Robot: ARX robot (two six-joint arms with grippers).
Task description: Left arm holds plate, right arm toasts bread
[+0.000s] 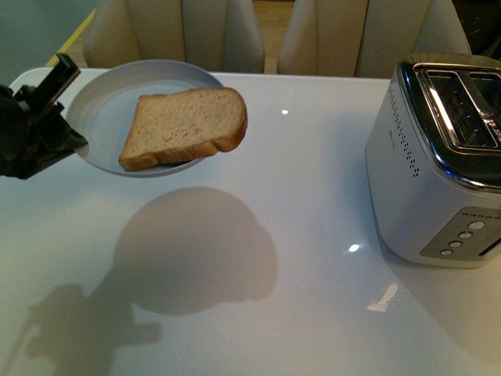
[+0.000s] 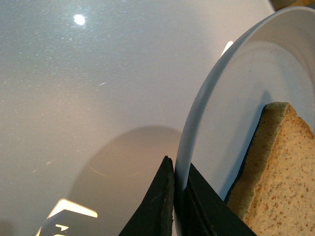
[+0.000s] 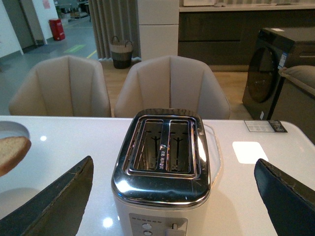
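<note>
Plate-holding is judged done; bread pick-up by the right arm is not yet begun. Round, shallow, pale blue-grey plate (image 1: 102, 90) is clamped at its rim by the black two-fingered left gripper (image 1: 72, 145). In the left wrist view one of its thin fingers (image 2: 157, 206) is seen on each face of the rim. Plate is held clear of the glossy white table (image 1: 297, 235), well apart from the silver two-slot toaster (image 1: 427, 168), and a round shadow (image 1: 196, 251) is cast beneath it. Thick slice of brown wholemeal bread (image 1: 184, 125) w/ tan crust is lying flat on the plate, its toaster-side end overhanging the rim.

Right gripper (image 3: 173, 162) is seen only in its own wrist view. Its dark fingers (image 3: 54, 201) are spread wide apart w/ nothing btwn them, hung above and just short of the toaster, whose slots (image 3: 162, 145) are seen empty. Two beige chairs (image 3: 172, 83) are set behind the toaster, beyond the table edge.

Next move, as judged: plate is to be carried by the left gripper over to the toaster, and right gripper lined up across the slice's overhanging end, and closed on the crust w/o the plate being knocked. Slice then has to be turned upright, edge-on to a slot, and lowered in. Plate should be held level meanwhile. Lever (image 3: 172, 227) at the toaster front is to be pressed last.
</note>
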